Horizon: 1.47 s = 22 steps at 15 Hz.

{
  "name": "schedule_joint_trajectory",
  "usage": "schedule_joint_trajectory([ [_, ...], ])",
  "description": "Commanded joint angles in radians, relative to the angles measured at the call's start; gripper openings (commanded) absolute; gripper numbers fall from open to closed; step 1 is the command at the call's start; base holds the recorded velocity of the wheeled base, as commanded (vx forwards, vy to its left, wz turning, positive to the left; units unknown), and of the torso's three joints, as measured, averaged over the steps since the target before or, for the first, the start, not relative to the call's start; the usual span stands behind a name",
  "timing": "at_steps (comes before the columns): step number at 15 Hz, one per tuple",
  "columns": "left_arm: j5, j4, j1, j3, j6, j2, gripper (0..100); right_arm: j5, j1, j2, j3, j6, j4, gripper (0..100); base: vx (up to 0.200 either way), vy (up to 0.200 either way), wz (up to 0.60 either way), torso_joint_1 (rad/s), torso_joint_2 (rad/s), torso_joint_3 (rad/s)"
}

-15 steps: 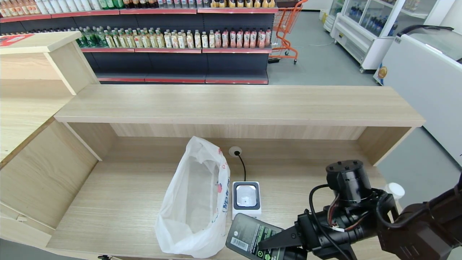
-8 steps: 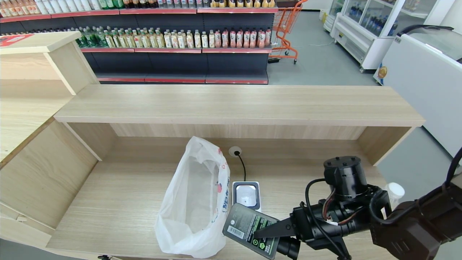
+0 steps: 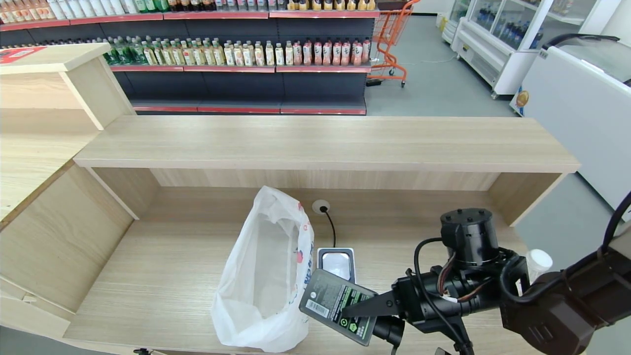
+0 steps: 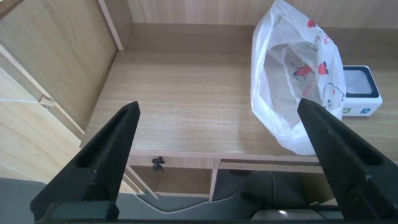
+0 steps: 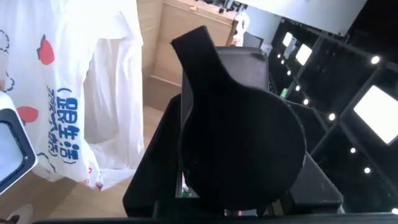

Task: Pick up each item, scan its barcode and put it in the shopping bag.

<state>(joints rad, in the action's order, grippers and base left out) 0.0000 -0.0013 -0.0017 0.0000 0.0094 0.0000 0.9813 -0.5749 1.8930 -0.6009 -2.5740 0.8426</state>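
1. Status. My right gripper (image 3: pixel 353 316) is clamped on the capped end of the flat dark grey bottle with a green label (image 3: pixel 326 295). The bottle hangs tilted in the air over the near end of the small white box scanner with a dark glass window (image 3: pixel 336 260). It is just beside the crumpled white plastic shopping bag with red and blue print (image 3: pixel 266 276). My left gripper (image 4: pixel 219 106) hovers with its fingers spread wide and empty over the near edge of the light wooden counter (image 3: pixel 162 266).

2. Step in hand, as I judge it: scanning the barcode. The white barcode patch (image 3: pixel 314 309) sits on the bottle's upper face, turned away from the scanner window.

3. Procedure.
- I roll my right wrist until the barcode patch faces the glass.
- I hold the bottle apart from the window, level with it and steady.
- I grip by the capped end only, so no finger covers the patch.

4. Cautions.
- The bag's wall stands close; a wide swing could snag it or fold its mouth shut.
- The bottle looks slick, so I turn slowly to avoid slip.

5. Afterwards, the bottle goes over the bag's open mouth.
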Motion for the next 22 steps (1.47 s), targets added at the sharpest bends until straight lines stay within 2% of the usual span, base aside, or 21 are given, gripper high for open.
schedule_joint_trajectory([
  [1,0.0,0.0,-0.001,0.0,0.0,0.0,100,0.0,-0.005,-0.005,0.0,0.0,0.0,0,0.0,0.0,0.0,0.0,0.0,0.0],
  [9,0.0,0.0,-0.001,0.0,0.0,0.0,100,0.011,-0.01,-0.022,0.007,0.008,-0.003,0,0.0,0.0,0.0,0.0,0.0,0.0],
  [10,0.0,0.0,0.0,0.0,0.0,0.002,100,0.011,-0.029,-0.043,-0.005,0.074,-0.005,0,0.0,0.0,0.0,0.0,0.0,0.0],
  [13,0.0,0.0,0.0,0.0,0.0,0.0,100,-0.015,-0.114,-0.222,-0.01,0.535,0.0,0,0.0,0.0,0.0,0.0,0.0,0.0],
  [15,0.0,0.0,-0.001,0.0,0.0,0.0,100,-0.018,-0.088,-0.387,0.062,0.816,-0.054,0,0.0,0.0,0.0,0.0,0.0,0.0],
  [16,0.0,0.0,0.0,0.0,0.0,0.0,100,-0.024,-0.042,-0.543,0.107,1.114,-0.163,0,0.0,0.0,0.0,0.0,0.0,0.0],
  [17,0.0,0.0,0.0,0.0,0.0,0.0,100,-0.042,0.003,-0.637,0.107,1.269,-0.24,0,0.0,0.0,0.0,0.0,0.0,0.0],
  [18,0.0,0.0,0.0,0.0,0.0,0.0,100,-0.093,0.09,-0.746,0.104,1.503,-0.336,0,0.0,0.0,0.0,0.0,0.0,0.0],
  [19,0.0,0.0,0.0,0.0,0.0,0.002,100,-0.125,0.135,-0.801,0.102,1.655,-0.373,0,0.0,0.0,0.0,0.0,0.0,0.0],
  [20,0.0,0.0,0.0,0.0,0.0,0.0,100,-0.217,0.227,-0.881,0.122,2.028,-0.415,0,0.0,0.0,0.0,0.0,0.0,0.0],
  [21,0.0,0.0,0.0,0.0,0.0,0.0,100,-0.319,0.294,-0.881,0.131,2.281,-0.445,0,0.0,0.0,0.0,0.0,0.0,0.0],
  [22,0.0,0.0,0.0,0.0,0.0,0.0,100,-0.357,0.294,-0.867,0.138,2.358,-0.461,0,0.0,0.0,0.0,0.0,0.0,0.0],
])
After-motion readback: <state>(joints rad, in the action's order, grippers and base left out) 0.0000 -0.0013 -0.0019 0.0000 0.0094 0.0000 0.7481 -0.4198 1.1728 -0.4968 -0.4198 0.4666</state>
